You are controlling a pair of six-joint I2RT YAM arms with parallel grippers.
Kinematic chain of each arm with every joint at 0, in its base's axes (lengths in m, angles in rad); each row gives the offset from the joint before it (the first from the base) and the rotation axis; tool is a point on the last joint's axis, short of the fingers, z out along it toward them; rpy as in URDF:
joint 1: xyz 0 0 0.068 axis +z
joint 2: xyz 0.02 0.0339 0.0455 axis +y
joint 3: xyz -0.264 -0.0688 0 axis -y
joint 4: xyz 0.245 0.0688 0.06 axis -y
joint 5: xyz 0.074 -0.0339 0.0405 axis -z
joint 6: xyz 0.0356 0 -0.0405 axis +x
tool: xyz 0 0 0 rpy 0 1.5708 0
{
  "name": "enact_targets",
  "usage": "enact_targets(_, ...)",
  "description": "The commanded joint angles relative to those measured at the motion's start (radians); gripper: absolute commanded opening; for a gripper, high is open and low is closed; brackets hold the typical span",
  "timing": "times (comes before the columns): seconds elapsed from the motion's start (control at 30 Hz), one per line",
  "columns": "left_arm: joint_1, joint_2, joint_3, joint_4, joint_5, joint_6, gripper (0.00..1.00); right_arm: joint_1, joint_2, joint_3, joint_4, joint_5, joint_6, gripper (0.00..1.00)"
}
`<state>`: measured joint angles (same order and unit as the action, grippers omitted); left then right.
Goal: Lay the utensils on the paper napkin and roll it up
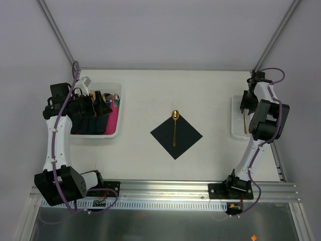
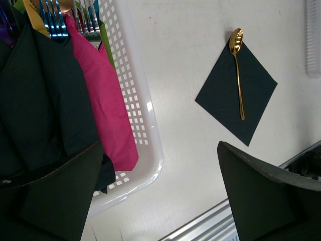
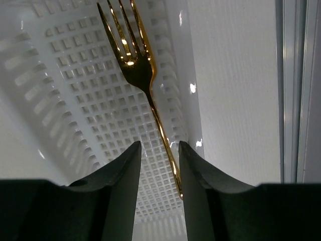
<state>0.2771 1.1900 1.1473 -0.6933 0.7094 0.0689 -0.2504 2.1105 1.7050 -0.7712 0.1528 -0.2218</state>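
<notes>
Paper napkin (image 1: 186, 134) lies flat on the table (image 1: 145, 90), turned so its corners point like a diamond; one of the utensils, a gold spoon (image 1: 174, 129), rests on it along the diagonal, its bowl poking just past the napkin's far corner and its handle ending short of the near corner.

Well off to the right of the paper napkin sits a white tray (image 3: 85, 100) of perforated plastic; a gold fork (image 3: 138, 73) lies in it, tines pointing away from the wrist camera; the right gripper (image 3: 159, 145) hangs directly over that fork with its fingers (image 3: 120, 186) drawn close but a narrow gap apart; the fork's handle runs down through the gap and seems to lie against the inner edge of one finger while the other stands clear of it, so nothing is pinched as far as I can see.

Well to the left of the paper napkin stands a white bin (image 2: 133, 95); it holds a pink napkin (image 2: 108, 100), folded dark napkins (image 2: 45, 90) and a blue-tinted fork (image 2: 52, 22) among other cutlery; the left gripper (image 2: 160, 145) hovers over the bin's napkin-side edge, fingers spread wide and holding nothing.
</notes>
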Motion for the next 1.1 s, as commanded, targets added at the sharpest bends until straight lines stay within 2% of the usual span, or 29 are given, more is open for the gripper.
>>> enact_targets(0.0,0.011,-0.016,0.017,0.014,0.050,0.012,0.99,0.014,0.017,0.050,-0.007,0.059,-0.019,0.40)
enact_targets(0.43,0.011,-0.010,0.060,0.014,0.050,-0.007,0.99,0.022,0.108,0.103,-0.034,0.064,-0.011,0.36)
enact_targets(0.63,0.011,-0.006,0.068,0.014,0.050,-0.011,0.99,0.020,0.103,0.104,-0.039,0.039,-0.013,0.17)
enact_targets(0.93,0.011,-0.016,0.063,0.015,0.048,-0.017,0.99,0.010,0.077,0.094,-0.039,-0.010,-0.010,0.01)
enact_targets(1.07,0.013,-0.027,0.061,0.014,0.038,-0.015,0.99,0.007,0.049,0.094,-0.036,-0.042,0.001,0.00)
